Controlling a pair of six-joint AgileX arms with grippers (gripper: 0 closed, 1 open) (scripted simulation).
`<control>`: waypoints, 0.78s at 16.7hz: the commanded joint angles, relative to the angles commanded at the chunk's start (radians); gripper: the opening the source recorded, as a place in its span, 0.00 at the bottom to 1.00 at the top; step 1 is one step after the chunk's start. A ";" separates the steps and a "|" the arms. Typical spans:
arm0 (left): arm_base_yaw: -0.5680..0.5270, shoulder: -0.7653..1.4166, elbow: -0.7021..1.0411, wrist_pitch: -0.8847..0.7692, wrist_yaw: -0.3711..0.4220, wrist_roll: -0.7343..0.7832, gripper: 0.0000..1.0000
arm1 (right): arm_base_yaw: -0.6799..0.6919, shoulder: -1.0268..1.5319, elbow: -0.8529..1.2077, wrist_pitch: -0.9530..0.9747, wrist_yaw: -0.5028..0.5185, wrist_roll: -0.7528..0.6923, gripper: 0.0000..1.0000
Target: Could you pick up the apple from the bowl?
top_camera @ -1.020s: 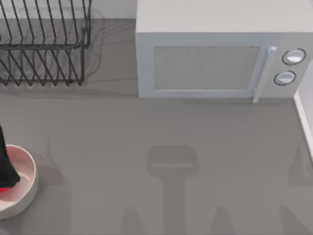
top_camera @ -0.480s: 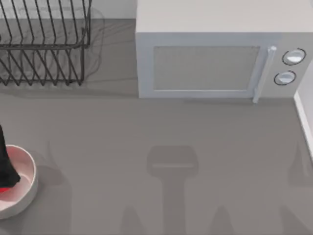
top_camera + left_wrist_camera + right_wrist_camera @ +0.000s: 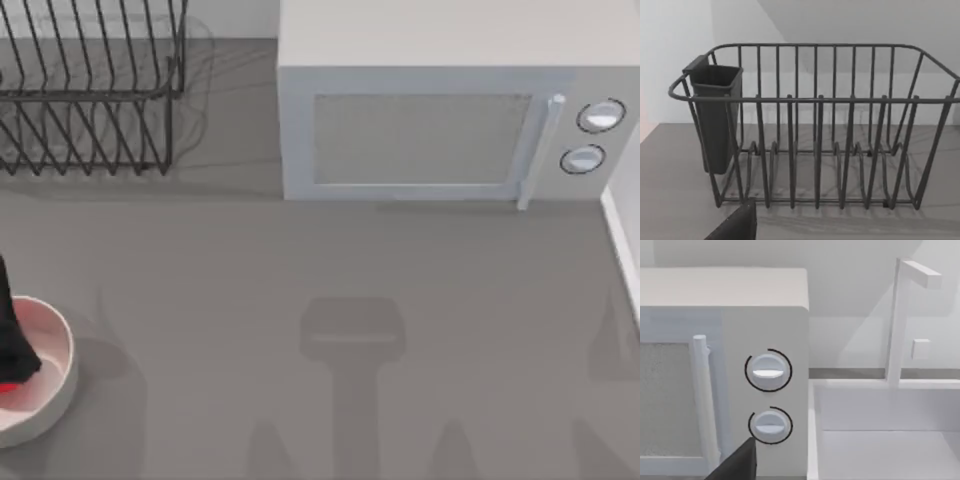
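Grey tabletop (image 3: 300,260), microwave (image 3: 430,130) and wire dish rack (image 3: 90,90) behind, bowl (image 3: 62,375) left

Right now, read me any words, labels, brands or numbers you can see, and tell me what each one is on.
There is no readable text.
Microwave: two plain dials, no markings.
Dish rack: no label.
Bowl and apple: plain.

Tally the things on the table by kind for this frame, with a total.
Bowl: 1
Apple: 1, a red sliver under the left gripper in the bowl
Dish rack: 1
Microwave: 1
Sink: 1
Total: 5
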 joint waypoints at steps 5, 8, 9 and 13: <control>0.013 0.213 0.161 -0.180 0.000 0.016 1.00 | 0.000 0.000 0.000 0.000 0.000 0.000 1.00; 0.026 0.449 0.317 -0.355 0.000 0.032 1.00 | 0.000 0.000 0.000 0.000 0.000 0.000 1.00; 0.031 0.537 0.375 -0.419 0.000 0.038 1.00 | 0.000 0.000 0.000 0.000 0.000 0.000 1.00; 0.050 0.901 0.607 -0.680 0.000 0.062 1.00 | 0.000 0.000 0.000 0.000 0.000 0.000 1.00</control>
